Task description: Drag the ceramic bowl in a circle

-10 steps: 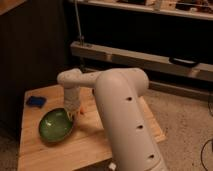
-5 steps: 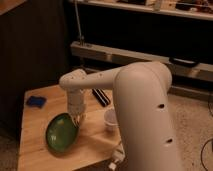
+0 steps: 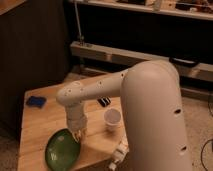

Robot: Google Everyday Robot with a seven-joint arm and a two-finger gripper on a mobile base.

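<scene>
The ceramic bowl [image 3: 63,149], glossy green and wide, sits near the front edge of the wooden table [image 3: 40,122] and looks tipped up on its right side. My gripper [image 3: 77,134] points down from the white arm at the bowl's upper right rim and is shut on that rim. Much of the arm's big white body fills the right half of the camera view and hides the table's right part.
A small white cup [image 3: 113,119] stands just right of the gripper. A blue object [image 3: 36,101] lies at the table's back left, a dark object [image 3: 104,101] behind the cup. A metal rack [image 3: 115,56] runs behind the table.
The bowl has been drawn toward the table's front edge and now looks tipped. The arm swung round with it, uncovering the white cup.
</scene>
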